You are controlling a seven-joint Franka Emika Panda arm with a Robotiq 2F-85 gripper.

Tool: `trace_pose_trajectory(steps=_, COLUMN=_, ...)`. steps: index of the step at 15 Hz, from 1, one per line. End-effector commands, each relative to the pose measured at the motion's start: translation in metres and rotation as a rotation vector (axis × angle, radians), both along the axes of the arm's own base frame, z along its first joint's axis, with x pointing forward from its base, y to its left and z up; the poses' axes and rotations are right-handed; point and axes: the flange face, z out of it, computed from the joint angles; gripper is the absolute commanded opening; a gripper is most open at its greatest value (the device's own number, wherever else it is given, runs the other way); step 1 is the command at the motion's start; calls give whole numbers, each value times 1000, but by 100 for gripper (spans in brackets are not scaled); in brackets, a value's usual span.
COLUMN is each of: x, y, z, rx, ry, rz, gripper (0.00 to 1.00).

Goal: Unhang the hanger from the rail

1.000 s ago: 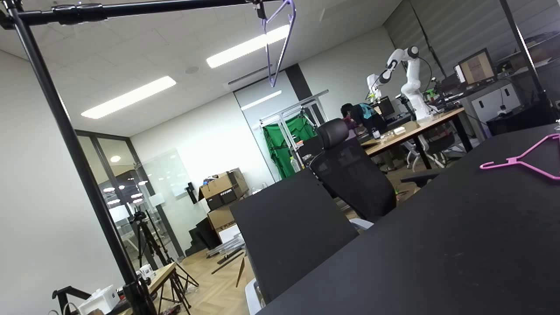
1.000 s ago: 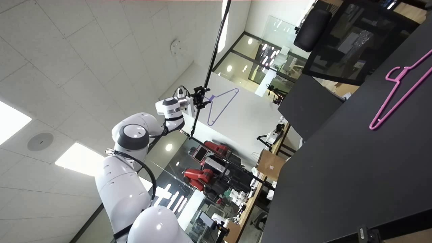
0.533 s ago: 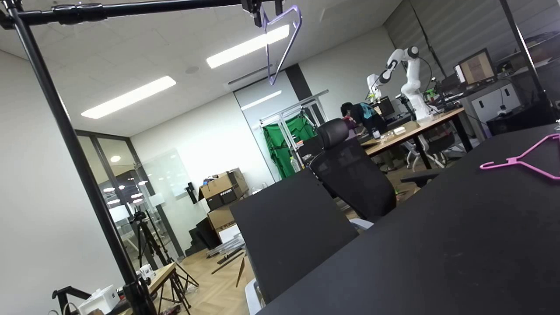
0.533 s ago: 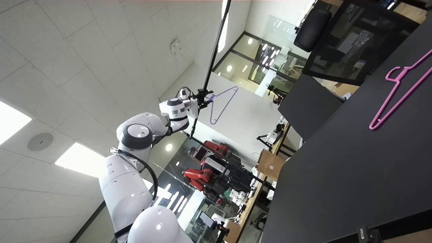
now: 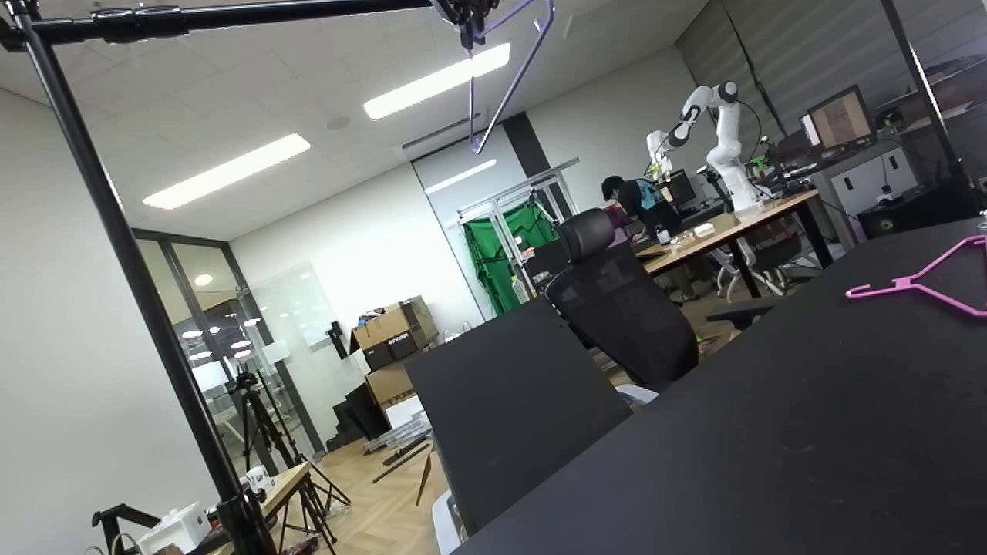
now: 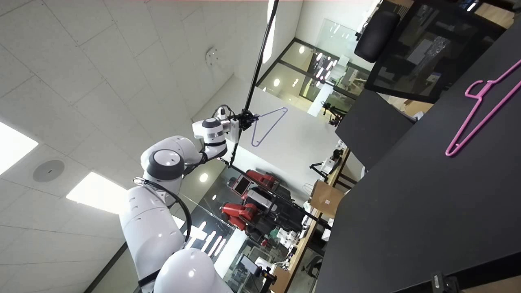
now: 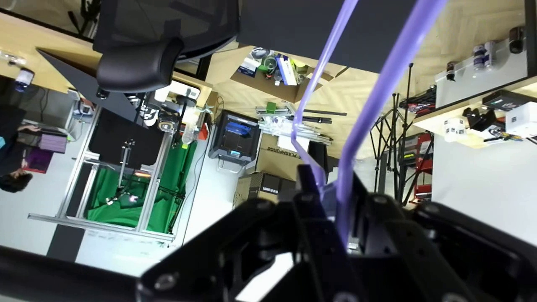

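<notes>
The thin violet hanger runs up out of my gripper in the wrist view. Its two arms converge between the fingers, which stand close together on its neck. In an exterior view the hanger points away from the gripper, beside the black rail. Another exterior view has the hanger dangling at the top, below the level of the rail, with the gripper at its upper end. My gripper hides the hook, so I cannot tell whether it rests on the rail.
A pink hanger lies on the black table, well below the gripper. The frame's black upright pole rises at the side. An office chair stands by the table. In the wrist view, a dark bar crosses lower left.
The arm has moved forward to the hanger and the fingers, wide apart before, have come together on it. The hanger has swung and turned a little.
</notes>
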Motion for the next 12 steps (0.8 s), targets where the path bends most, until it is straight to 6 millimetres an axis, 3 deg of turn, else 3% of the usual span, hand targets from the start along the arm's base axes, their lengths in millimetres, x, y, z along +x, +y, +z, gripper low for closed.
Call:
trace_pose_trajectory(steps=1, x=0, y=0, z=7, rx=60, ry=23, rz=3, gripper=0)
trace_pose_trajectory(steps=12, x=-2, y=0, z=14, rx=105, ry=-7, rz=4, gripper=2)
